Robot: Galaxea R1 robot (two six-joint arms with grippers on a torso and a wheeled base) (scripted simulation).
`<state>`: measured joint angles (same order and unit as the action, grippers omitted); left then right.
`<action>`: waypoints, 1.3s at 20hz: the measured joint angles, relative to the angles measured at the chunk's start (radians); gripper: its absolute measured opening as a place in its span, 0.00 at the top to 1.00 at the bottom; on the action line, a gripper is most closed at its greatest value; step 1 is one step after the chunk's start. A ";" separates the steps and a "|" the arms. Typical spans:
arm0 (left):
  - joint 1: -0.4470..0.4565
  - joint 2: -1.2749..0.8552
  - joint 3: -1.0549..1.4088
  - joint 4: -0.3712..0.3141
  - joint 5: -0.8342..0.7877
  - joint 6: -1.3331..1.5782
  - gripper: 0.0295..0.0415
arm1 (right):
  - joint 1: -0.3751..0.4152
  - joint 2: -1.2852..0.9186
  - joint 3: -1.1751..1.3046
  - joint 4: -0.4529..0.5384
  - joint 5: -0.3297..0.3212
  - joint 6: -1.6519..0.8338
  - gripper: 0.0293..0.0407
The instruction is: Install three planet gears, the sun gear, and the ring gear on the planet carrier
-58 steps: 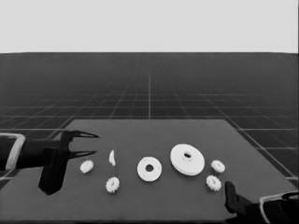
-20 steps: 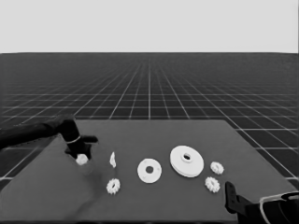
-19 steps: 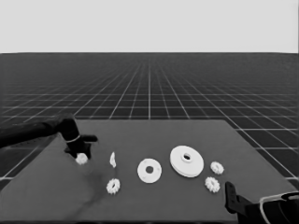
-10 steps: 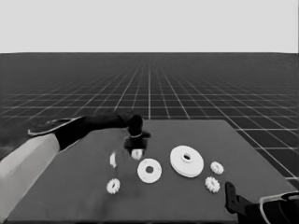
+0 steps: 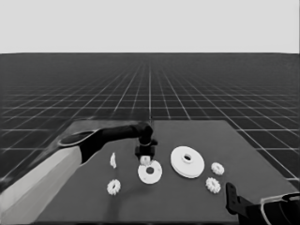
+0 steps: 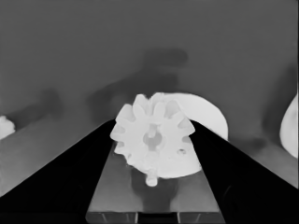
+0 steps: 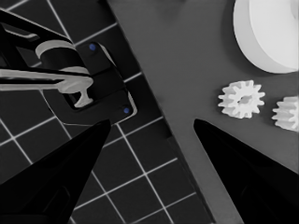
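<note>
Our left hand (image 5: 145,153) hung just above the near-left middle of the worktop (image 5: 262,154), its two fingers clamped on a small toothed gear (image 6: 153,137). In the left wrist view that gear sat squarely between the fingers, its bore facing the camera, with the white edge of the smaller round part (image 5: 150,172) showing right behind it. In the head view the gear hovered at the far rim of the smaller round part, not yet seated on it, so we judged the step in hand to be carrying the first gear in; nothing lay on that part yet.

The next move called for lining the bore up with one of the part's seats, which we could not make out, then lowering straight and letting go.

The larger round part (image 5: 187,161) lay just to the right of the smaller one. Two gears (image 5: 214,176) sat to the right of it, also visible in the right wrist view, and another gear (image 5: 114,187) lay near the front left beside the thin white piece (image 5: 113,161). Our right hand (image 7: 149,140) waited spread apart over the worktop's near right corner, holding nothing.
</note>
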<state>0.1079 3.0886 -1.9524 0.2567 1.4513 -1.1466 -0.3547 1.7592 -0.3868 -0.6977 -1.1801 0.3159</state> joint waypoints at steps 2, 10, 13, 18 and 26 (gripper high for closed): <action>0.008 0.005 -0.014 0.009 -0.007 0.008 0.87 | 0.000 0.000 0.000 0.000 0.000 0.000 0.19; 0.014 0.008 -0.022 0.013 -0.011 0.011 0.26 | 0.000 0.000 0.000 0.000 0.000 0.000 0.19; 0.015 0.008 -0.022 0.013 -0.011 0.011 0.25 | 0.000 0.000 0.000 0.000 0.000 0.000 0.19; -0.075 -0.025 0.076 -0.063 0.042 -0.043 0.25 | 0.000 0.000 0.000 0.000 0.000 0.000 0.19; -0.128 -0.031 0.098 -0.112 0.061 -0.055 0.25 | 0.000 0.000 0.000 0.000 0.000 0.000 0.19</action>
<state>-0.0204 3.0576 -1.8545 0.1449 1.5122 -1.2014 -0.3547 1.7592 -0.3868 -0.6977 -1.1801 0.3159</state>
